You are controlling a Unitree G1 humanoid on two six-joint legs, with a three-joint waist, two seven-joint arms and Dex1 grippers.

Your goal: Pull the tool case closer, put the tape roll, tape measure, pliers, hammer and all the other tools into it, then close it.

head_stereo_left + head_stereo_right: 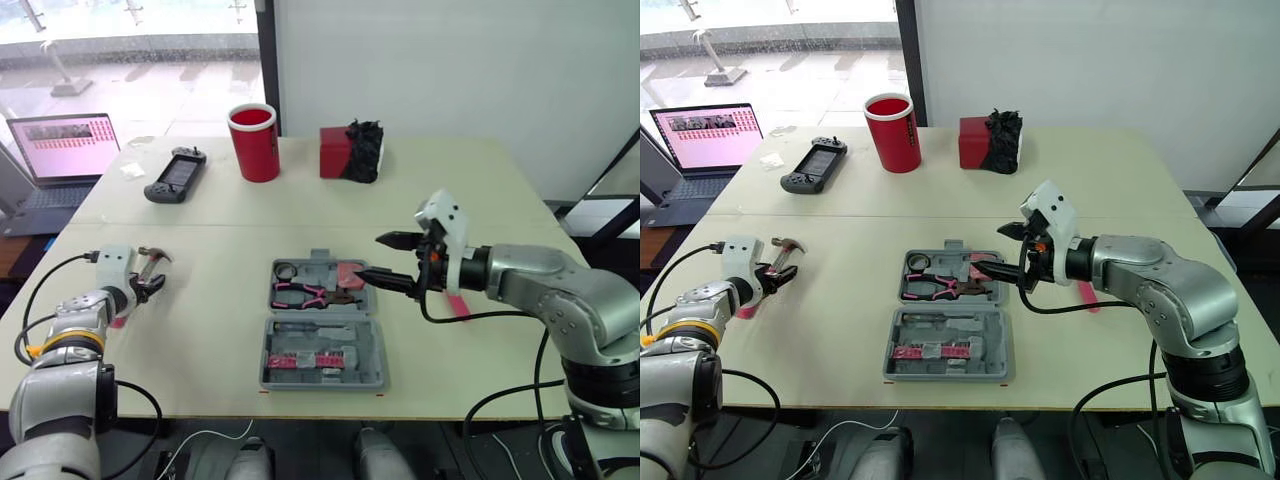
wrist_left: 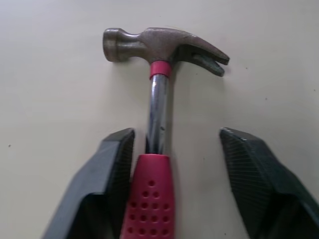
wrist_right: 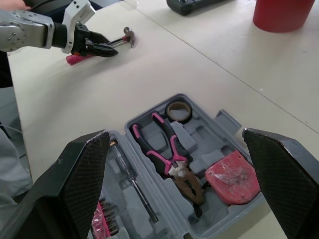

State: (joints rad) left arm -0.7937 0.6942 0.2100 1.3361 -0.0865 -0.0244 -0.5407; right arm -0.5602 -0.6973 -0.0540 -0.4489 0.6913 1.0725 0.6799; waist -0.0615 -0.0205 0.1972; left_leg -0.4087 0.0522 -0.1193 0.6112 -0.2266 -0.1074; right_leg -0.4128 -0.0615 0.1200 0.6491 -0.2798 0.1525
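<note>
One hammer, flat on surface, well left of the open tool case. Noted left gripper with fingers spread astride its handle, pinching nothing yet. Centre on pink grip, squeeze firmly, lift level. Noted right gripper spread wide above case; keep clear of carry path.

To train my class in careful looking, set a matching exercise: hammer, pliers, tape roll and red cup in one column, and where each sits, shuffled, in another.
Things
1 hammer
2 pliers
3 tape roll
4 red cup

Places
A in a corner pocket of the open tool case
B at the far side of the table, near the game controller
C on the table, between the open fingers of the left gripper
D lying across the middle of the case's far half

Pairs: 1-C, 2-D, 3-A, 4-B
</note>
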